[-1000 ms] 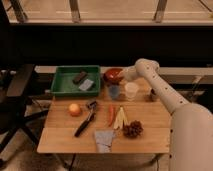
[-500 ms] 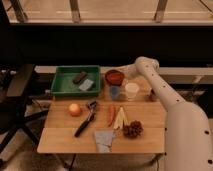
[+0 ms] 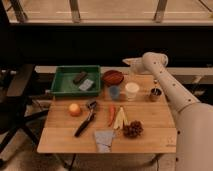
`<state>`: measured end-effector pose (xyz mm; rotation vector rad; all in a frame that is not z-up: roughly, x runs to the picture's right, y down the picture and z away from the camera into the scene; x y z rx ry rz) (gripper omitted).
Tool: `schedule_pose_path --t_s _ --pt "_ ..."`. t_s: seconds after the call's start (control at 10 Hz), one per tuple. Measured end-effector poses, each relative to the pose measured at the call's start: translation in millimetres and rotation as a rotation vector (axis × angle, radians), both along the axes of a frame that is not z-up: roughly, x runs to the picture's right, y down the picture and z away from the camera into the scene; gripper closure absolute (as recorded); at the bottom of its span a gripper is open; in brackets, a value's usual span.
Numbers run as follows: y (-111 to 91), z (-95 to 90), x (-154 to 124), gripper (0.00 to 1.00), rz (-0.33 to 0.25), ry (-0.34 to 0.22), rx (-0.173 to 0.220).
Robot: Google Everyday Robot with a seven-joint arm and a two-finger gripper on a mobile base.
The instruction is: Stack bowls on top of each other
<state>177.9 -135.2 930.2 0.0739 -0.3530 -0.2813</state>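
Wooden desk (image 3: 150,137), light plank top, sits against a dark wall under a window ledge with metal uprights. Black office chair (image 3: 12,107) off the desk's far-left side.

End effector (image 3: 128,62) is above the back edge of the desk, just right of the red-orange bowl (image 3: 113,77); can't tell whether it's open or closed, and it doesn't appear to hold anything. White arm (image 3: 175,95) runs from lower right up over the right side of the desk.

Red-orange bowl is at the back centre, just right of the green tray (image 3: 62,85). Something dark may sit in or under it, can't tell if that's the purple bowl.

Tray holds a dark block and a grey-blue pad. In front of the bowl: blue cup (image 3: 114,92) and cream cup (image 3: 132,90) side by side. Small brown cup (image 3: 155,94) further right.

Front half of the desk: orange fruit (image 3: 74,109), black-handled tool (image 3: 86,120), red chili (image 3: 111,114), yellow strips (image 3: 120,118), dark grape cluster (image 3: 133,129), grey cloth (image 3: 104,140) at the front edge.
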Motion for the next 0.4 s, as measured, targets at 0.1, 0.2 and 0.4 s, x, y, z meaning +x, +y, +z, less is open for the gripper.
schedule_pose_path --t_s 0.1,0.2,0.4 --pt "-0.2 0.0 2.7 0.29 0.013 0.016 0.002" --pt "-0.2 0.3 3.5 0.29 0.019 0.024 0.003" --pt "-0.8 0.2 2.5 0.29 0.019 0.025 0.003"
